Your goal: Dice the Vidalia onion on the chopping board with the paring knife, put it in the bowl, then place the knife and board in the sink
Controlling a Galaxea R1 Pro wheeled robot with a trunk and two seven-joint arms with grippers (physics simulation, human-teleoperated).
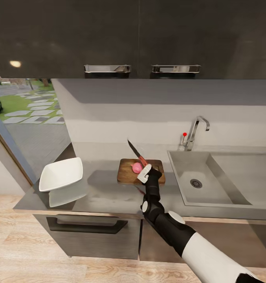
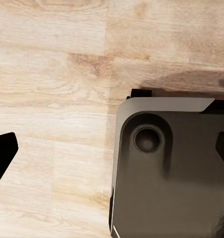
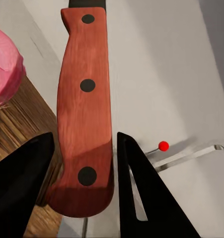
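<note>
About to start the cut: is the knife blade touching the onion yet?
Apart. In the head view the paring knife is tilted up in the right end effector, its dark blade rising clear above and behind the Vidalia onion on the chopping board.

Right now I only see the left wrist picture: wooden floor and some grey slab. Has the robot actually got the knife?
Observer: Yes. The right claw is shut on the paring knife, gripping its red handle.
Operator: And the onion?
Observer: The Vidalia onion sits whole on the chopping board, just beside the knife.
Operator: Anything in the sink?
Observer: The sink basin holds nothing that I can see, just its drain.
Operator: And the bowl?
Observer: The bowl stands on the countertop, left of the board, with nothing inside.
</note>
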